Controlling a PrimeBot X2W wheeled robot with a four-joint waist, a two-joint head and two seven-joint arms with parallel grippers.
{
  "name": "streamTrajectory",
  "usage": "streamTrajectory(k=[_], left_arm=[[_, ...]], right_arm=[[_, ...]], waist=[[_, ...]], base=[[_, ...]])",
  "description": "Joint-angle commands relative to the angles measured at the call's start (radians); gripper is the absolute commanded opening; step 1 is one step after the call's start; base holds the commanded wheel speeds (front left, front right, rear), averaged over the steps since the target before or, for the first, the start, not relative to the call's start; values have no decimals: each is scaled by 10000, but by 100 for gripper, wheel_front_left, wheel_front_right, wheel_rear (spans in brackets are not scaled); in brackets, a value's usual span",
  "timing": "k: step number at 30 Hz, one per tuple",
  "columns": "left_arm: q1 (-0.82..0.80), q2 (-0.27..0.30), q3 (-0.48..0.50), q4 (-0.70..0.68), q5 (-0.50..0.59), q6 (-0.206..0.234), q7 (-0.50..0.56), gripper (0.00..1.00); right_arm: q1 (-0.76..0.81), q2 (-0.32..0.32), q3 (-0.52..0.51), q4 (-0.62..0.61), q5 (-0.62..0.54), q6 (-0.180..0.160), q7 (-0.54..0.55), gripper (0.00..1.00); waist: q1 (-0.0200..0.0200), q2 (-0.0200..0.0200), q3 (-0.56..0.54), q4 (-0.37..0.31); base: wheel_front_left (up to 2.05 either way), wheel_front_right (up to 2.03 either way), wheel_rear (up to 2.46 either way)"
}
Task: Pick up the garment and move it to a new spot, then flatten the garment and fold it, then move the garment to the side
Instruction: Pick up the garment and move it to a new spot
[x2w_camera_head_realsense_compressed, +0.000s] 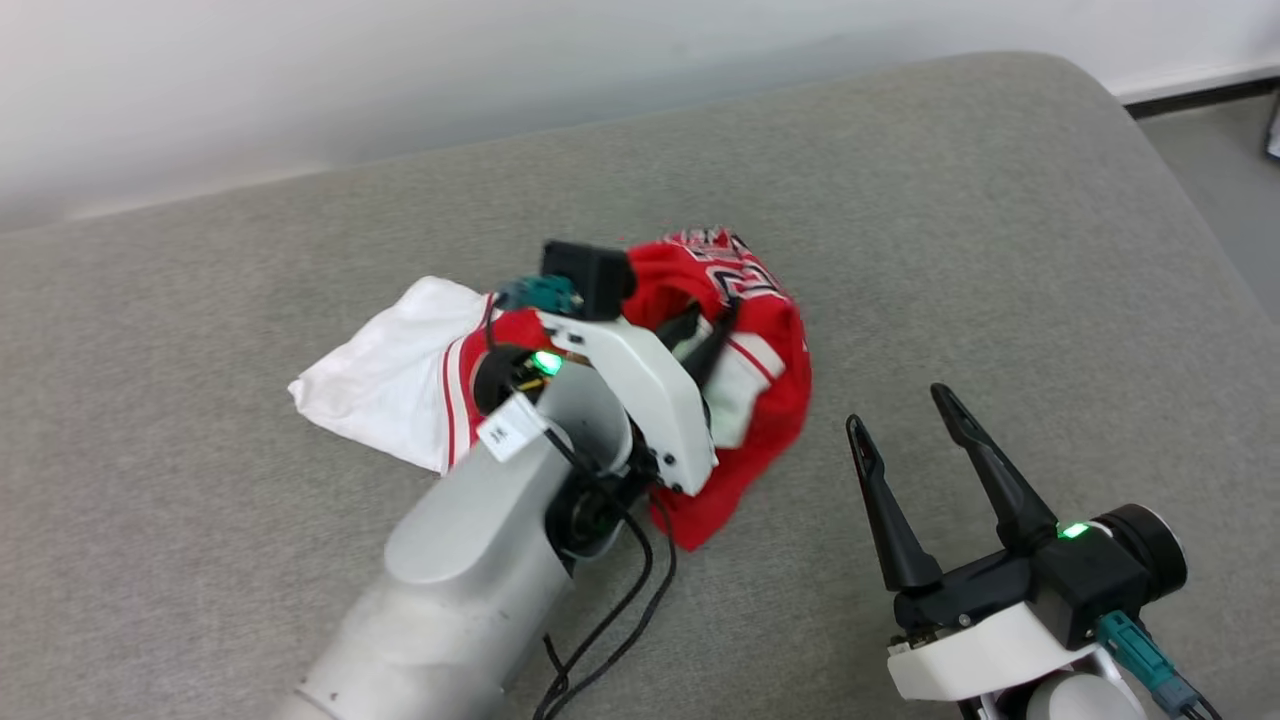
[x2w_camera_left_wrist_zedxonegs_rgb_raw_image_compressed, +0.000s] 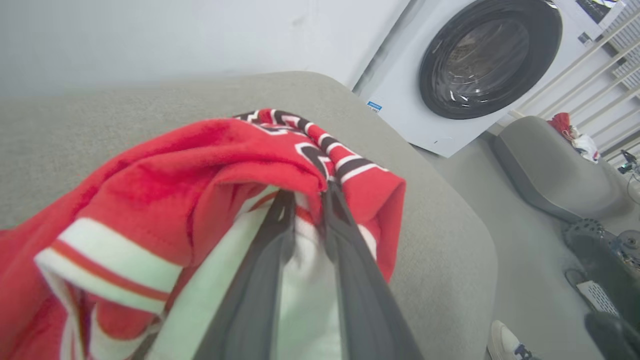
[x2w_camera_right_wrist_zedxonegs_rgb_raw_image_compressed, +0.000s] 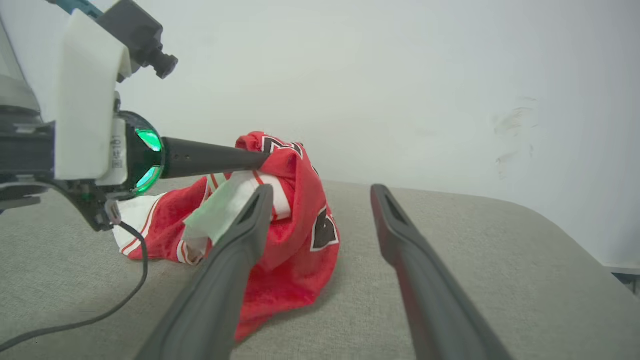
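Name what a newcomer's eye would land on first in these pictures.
The crumpled red fabric jersey with white sleeves stands out first, bunched at the middle of the grey upholstered cushion. The left gripper pinches a raised fold of it, while the right gripper stands open on its right, apart from the cloth.

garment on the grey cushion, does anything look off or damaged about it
Not damaged, just untidy: the garment sits in a crumpled heap on the cushion, one white sleeve splayed out to the robot's left and a fold pinched up by the left gripper. No tear or stain shows.
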Motion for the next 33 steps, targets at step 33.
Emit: streamTrajectory(k=[33], left_arm=[[5941,2419,3478,-4926,4463,528,-3525,100]], right_arm=[[1523,-17,-1506,-53,105,-3,-21,100]], waist=[[1,0,-2068,2409]], base=[[0,0,0]])
